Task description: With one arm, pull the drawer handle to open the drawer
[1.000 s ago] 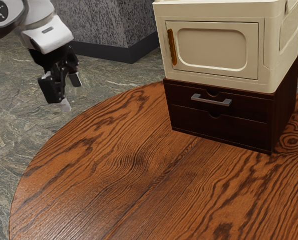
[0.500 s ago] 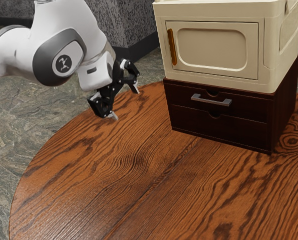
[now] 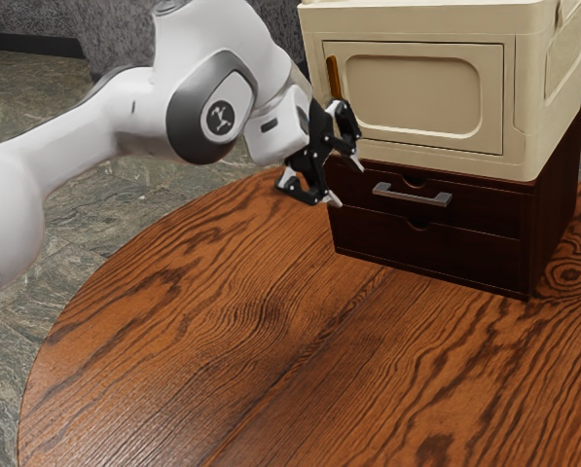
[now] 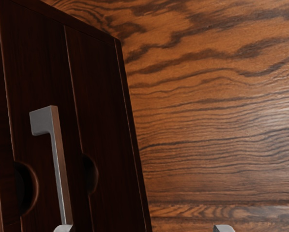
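Note:
The black gripper (image 3: 344, 184) stands open in the exterior view, in front of the dark wooden drawer unit (image 3: 426, 248) and to the exterior view's left of the grey bar handle (image 3: 413, 196). Its two fingertips are apart with nothing between them. The handle is fixed to the upper drawer, whose front is flush with the unit. In the wrist view the handle (image 4: 60, 169) runs along the drawer front (image 4: 42, 67), and the tips of the open gripper (image 4: 144, 229) show, one of them overlapping the handle's end in the picture.
A cream cabinet (image 3: 509, 97) with an orange-brown door handle (image 3: 334, 80) rests on top of the drawer unit. The round wooden table (image 3: 232, 331) spreads out in front of both. Grey patterned floor (image 3: 86, 248) lies beyond the table's edge.
The arm has swung toward the exterior view's right, bringing the open gripper from beyond the table's edge to close by the drawer unit. The drawers and handle have not moved.

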`<act>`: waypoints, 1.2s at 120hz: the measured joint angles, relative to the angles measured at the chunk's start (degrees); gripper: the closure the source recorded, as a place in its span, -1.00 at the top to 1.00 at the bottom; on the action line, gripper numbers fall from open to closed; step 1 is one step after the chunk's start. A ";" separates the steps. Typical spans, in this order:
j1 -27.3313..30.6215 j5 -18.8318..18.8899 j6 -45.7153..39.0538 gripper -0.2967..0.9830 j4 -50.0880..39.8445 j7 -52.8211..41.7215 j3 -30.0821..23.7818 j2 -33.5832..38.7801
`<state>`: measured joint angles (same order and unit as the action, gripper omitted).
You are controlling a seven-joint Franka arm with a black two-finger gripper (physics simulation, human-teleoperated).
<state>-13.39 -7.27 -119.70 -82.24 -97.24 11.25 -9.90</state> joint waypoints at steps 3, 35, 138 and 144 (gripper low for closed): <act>-0.01 -0.36 0.03 0.00 0.65 0.05 0.08 -0.82; 0.36 -1.45 -0.25 -0.14 6.44 0.30 0.77 -7.54; 3.17 -7.35 -1.70 -0.21 20.19 -3.27 -0.34 -21.14; 3.18 -8.14 -1.75 -0.22 20.37 -3.60 -0.35 -21.32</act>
<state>-10.21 -15.41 -121.44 -61.87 -100.85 10.90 -31.22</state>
